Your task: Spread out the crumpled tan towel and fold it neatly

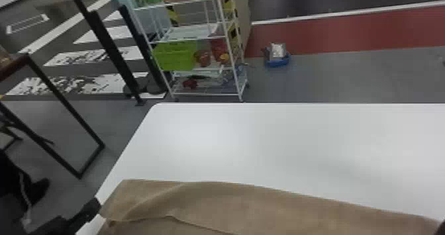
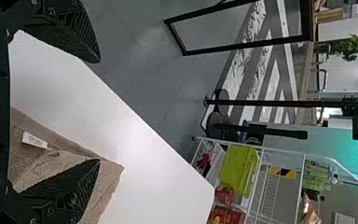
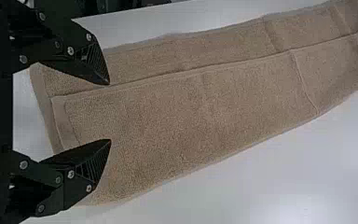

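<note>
At seven and four o'clock, holding left gripper [image 2: 98, 112] and right gripper [image 3: 109, 112] spread. Probably needing low, matched pinches on towel [image 1: 231, 204] corners.

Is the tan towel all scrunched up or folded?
Folded over, into a long strip: one layer of the tan towel lies on another, its hemmed edge running lengthwise.

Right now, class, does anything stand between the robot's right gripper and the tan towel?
Nothing visible does: the right gripper has its fingers parted near one end of the tan towel, with no other object in the way.
</note>
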